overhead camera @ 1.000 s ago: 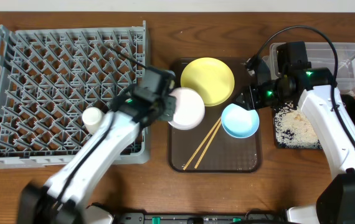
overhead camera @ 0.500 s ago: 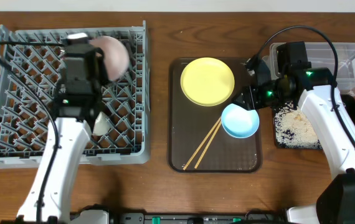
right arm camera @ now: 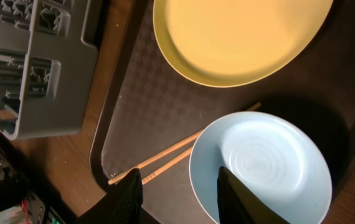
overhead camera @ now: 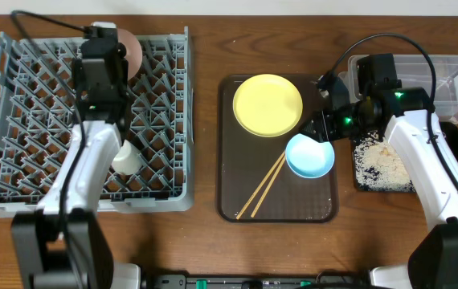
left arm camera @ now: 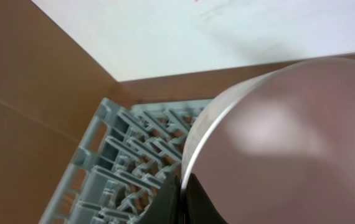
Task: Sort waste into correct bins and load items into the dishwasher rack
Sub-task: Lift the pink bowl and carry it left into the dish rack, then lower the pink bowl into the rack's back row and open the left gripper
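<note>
You're racking the white bowl (overhead camera: 135,51): left pincer (overhead camera: 116,46) is gripping it on edge over the far row of the dishwasher rack (overhead camera: 20,96), probably needing lowering between pegs next, while right pincer (right arm camera: 177,175) is hanging part open over the light blue bowl (right arm camera: 271,162).

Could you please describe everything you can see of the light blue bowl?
The light blue bowl is round and glossy, with faint concentric rings at its bottom. It is empty and stands upright on the dark brown serving tray, close to the yellow plate but apart from it. The wooden chopsticks run up to its rim. The right claw is open over that rim; contact cannot be judged.
</note>
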Robot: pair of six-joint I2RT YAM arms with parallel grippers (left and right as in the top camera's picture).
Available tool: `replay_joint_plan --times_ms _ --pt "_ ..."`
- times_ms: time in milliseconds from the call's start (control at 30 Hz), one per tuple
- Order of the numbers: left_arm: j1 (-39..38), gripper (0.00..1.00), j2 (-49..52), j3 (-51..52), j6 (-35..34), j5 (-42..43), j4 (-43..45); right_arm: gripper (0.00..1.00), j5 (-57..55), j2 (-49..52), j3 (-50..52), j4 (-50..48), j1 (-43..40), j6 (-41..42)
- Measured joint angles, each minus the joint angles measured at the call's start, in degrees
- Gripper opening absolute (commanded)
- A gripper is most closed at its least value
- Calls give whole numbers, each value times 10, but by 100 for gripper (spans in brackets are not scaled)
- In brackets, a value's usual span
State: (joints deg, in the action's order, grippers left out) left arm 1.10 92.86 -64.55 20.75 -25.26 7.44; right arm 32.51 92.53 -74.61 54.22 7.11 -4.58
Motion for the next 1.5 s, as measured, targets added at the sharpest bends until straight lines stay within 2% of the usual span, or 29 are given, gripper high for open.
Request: replay_joint_plan --times_ms 200,433,700,967,1133,1500 --pt "0 6 61 0 80 -60 82 37 0 0 0 0 0 0" --pt "0 6 70 -1 140 -83 167 37 0 0 0 9 0 0" --pt "0 6 77 -1 195 -87 195 37 0 0 0 16 0 0" --pt "0 6 159 -2 345 -93 307 36 0 0 0 19 0 0" --pt "0 6 173 -2 393 -94 327 36 0 0 0 19 0 0" --pt "-3 6 173 -16 408 -97 286 36 0 0 0 21 0 0"
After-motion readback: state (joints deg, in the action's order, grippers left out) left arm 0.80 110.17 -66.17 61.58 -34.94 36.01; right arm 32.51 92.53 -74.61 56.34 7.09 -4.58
